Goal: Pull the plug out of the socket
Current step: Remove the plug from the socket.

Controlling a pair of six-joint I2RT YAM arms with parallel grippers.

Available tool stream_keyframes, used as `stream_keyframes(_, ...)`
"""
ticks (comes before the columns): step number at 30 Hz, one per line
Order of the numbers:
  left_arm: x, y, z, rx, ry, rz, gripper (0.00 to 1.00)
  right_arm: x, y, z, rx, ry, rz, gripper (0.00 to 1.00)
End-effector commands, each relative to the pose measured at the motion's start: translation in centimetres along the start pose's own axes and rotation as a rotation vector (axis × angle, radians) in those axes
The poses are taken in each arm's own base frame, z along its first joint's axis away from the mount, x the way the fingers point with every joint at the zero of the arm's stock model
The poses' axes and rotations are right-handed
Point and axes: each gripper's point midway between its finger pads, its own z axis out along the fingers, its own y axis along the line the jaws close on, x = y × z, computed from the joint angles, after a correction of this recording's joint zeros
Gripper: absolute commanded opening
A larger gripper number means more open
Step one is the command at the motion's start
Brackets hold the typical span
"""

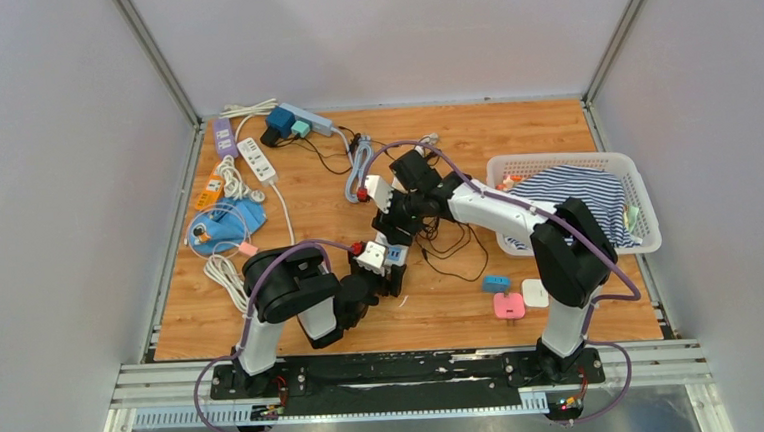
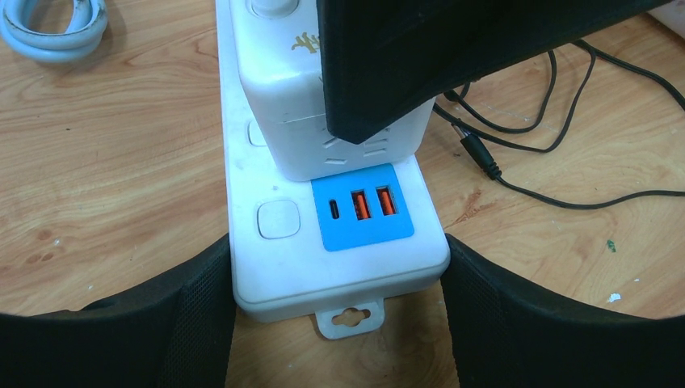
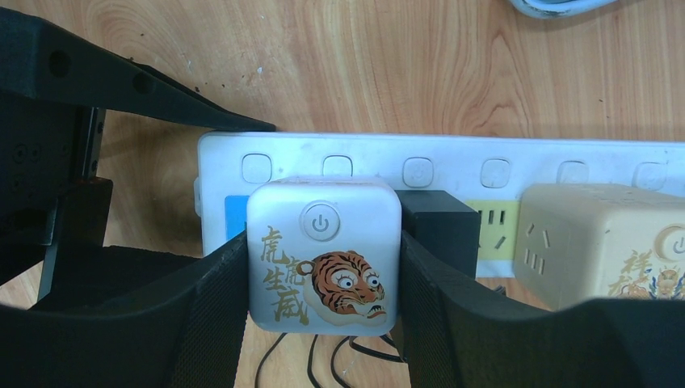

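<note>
The plug (image 3: 323,255), a white cube with a power button and a tiger drawn on its face, sits pushed into the white power strip (image 3: 452,158) near the middle of the table (image 1: 604,303), just toward 7 o'clock from centre in my overhead view. My right gripper (image 3: 321,283) is clamped on it, one black pad flat against each side of the cube.

At the plug's 3 o'clock on my right wrist feed a black adapter (image 3: 440,222) stands touching it, and farther along at 3 o'clock a beige cube (image 3: 598,242) is plugged into the same strip.

My left gripper (image 2: 339,307) straddles the near end of the strip, a finger right at each long edge. I cannot tell whether the pads actually press on it or only flank it. On that feed the blue USB panel (image 2: 363,208) lies between the fingers, with the plug at its 12 o'clock. Black cables (image 2: 565,121) loop on the wood at 2 o'clock.

A white basket (image 1: 648,210) holding a striped cloth (image 1: 577,189) sits at the table's 3 o'clock edge.
</note>
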Motion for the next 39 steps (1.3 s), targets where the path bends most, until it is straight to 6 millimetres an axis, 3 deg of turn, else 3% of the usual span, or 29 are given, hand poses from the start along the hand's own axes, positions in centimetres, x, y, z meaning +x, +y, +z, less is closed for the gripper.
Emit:
stream_keyframes(1, 0.0, 1.0, 0.1, -0.034, -0.008, 0.001, 0.13, 6.6, 4.2, 1.1, -0.108, 0.250, 0.089, 0.00)
stream_keyframes(6, 0.0, 1.0, 0.1, -0.029, -0.005, -0.002, 0.03, 8.5, -0.3, -0.3, 0.037, 0.269, 0.176, 0.00)
stream_keyframes(9, 0.0, 1.0, 0.1, -0.030, -0.006, -0.005, 0.01, 9.1, -1.0, -0.8, 0.029, 0.254, 0.217, 0.00)
stream_keyframes(12, 0.0, 1.0, 0.1, -0.031, -0.006, -0.009, 0.00, 8.1, 0.7, -0.6, -0.057, 0.215, 0.201, 0.00)
stream_keyframes(18, 0.0, 1.0, 0.2, -0.029, -0.005, -0.012, 0.00, 5.4, 6.2, 0.5, -0.184, 0.198, 0.040, 0.00)
stream_keyframes(20, 0.0, 1.0, 0.1, -0.030, -0.005, -0.012, 0.00, 5.0, 7.0, 0.8, -0.178, 0.208, 0.005, 0.00)
stream_keyframes(23, 0.0, 1.0, 0.2, -0.032, -0.007, -0.016, 0.00, 5.5, 5.8, 0.9, -0.125, 0.238, 0.020, 0.00)
stream_keyframes(29, 0.0, 1.1, 0.2, -0.033, -0.007, -0.018, 0.00, 8.1, 1.1, 0.0, -0.008, 0.283, 0.129, 0.00)
stream_keyframes(32, 0.0, 1.0, 0.1, -0.030, -0.004, -0.019, 0.00, 8.3, 0.5, -0.4, 0.002, 0.277, 0.149, 0.00)
stream_keyframes(39, 0.0, 0.9, 0.1, -0.027, -0.005, -0.020, 0.00, 5.1, 6.7, 0.0, -0.232, 0.189, 0.053, 0.00)
